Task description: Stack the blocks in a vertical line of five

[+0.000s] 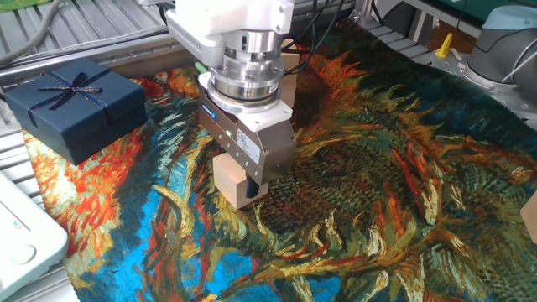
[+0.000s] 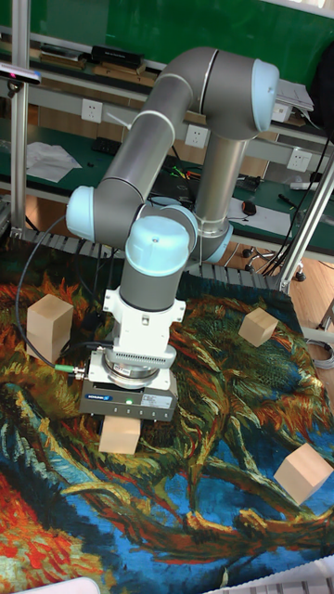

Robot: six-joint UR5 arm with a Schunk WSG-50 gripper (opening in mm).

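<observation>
A pale wooden block (image 1: 230, 179) rests on the painted cloth near the middle, seen again in the tall fixed view as a block (image 2: 119, 436) just under the wrist. My gripper (image 1: 238, 190) (image 2: 119, 425) comes straight down over it, its dark finger (image 1: 252, 188) pressed flat against the block's right face, shut on the block. Four more blocks lie apart: two stacked at the left (image 2: 48, 327), one at the back right (image 2: 258, 327), one at the front right (image 2: 303, 472). That last block shows at the fixed view's right edge (image 1: 530, 215).
A dark blue gift box (image 1: 75, 105) with a ribbon stands at the left of the cloth. A white device (image 1: 23, 236) sits off the cloth's front left corner. Metal rails (image 2: 237, 276) and a second arm (image 1: 503, 50) border the far side.
</observation>
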